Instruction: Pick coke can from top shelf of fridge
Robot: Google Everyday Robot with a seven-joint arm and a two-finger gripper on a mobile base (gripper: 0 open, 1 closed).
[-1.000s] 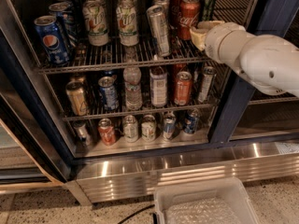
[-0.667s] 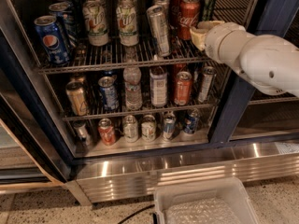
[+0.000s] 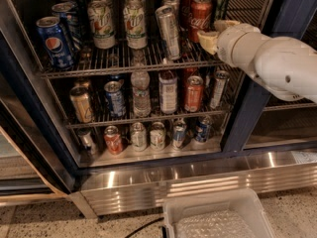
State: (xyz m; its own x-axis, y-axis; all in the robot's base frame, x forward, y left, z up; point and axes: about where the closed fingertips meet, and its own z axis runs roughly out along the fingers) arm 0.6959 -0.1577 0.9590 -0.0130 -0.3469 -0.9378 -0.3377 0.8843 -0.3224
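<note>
Coke can [image 3: 200, 15] is standing upright, long axis vertical, silver top up, script facing front, right of centre on the top shelf [image 3: 124, 63] of the fridge [image 3: 247, 128]. A tilted silver can [image 3: 167, 26] is leaning just left of it. The gripper [image 3: 214, 33] is sitting at the can's lower right; cannot tell its grip. The front rail is running just below.

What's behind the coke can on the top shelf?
Another red can directly behind the coke can; anything deeper is hidden. Gripper sits close beside the coke can.
</note>
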